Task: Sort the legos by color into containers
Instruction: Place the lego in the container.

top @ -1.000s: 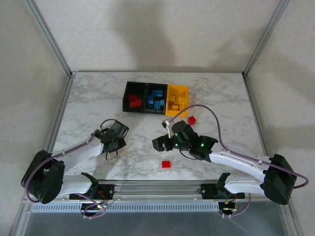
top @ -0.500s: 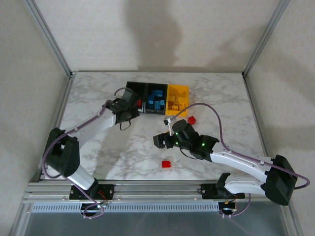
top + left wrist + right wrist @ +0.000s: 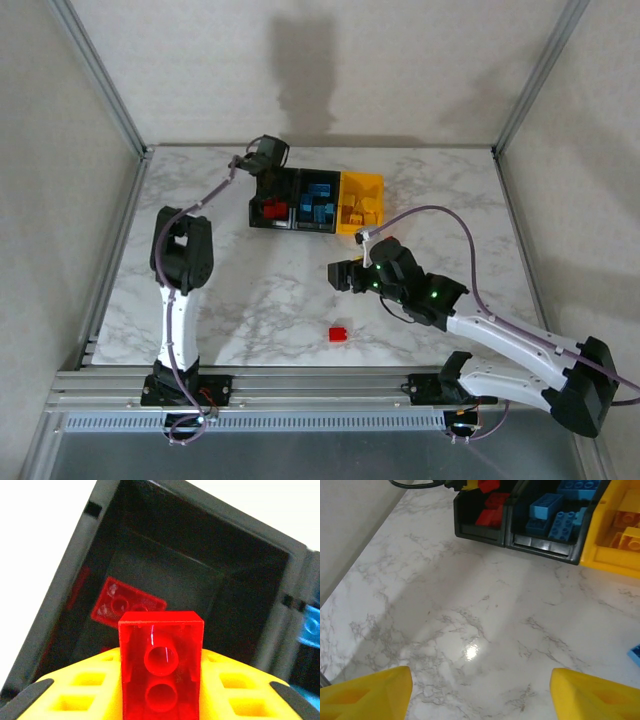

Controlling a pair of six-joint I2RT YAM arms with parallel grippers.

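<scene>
Bare white marble tabletop lies left of and before the row of three open-top plastic bins, so the yellow fingers of the right gripper face an unblocked run to them. The left gripper, clamping an opaque red lego brick, hangs over the opening of the left black plastic bin; a small opaque red lego brick lies loose on the near tabletop.

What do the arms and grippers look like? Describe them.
The left arm and right arm are white links with black joints, each trailing a purple cable. Green lights glow on the right one. The left gripper and right gripper have yellow fingers.
</scene>
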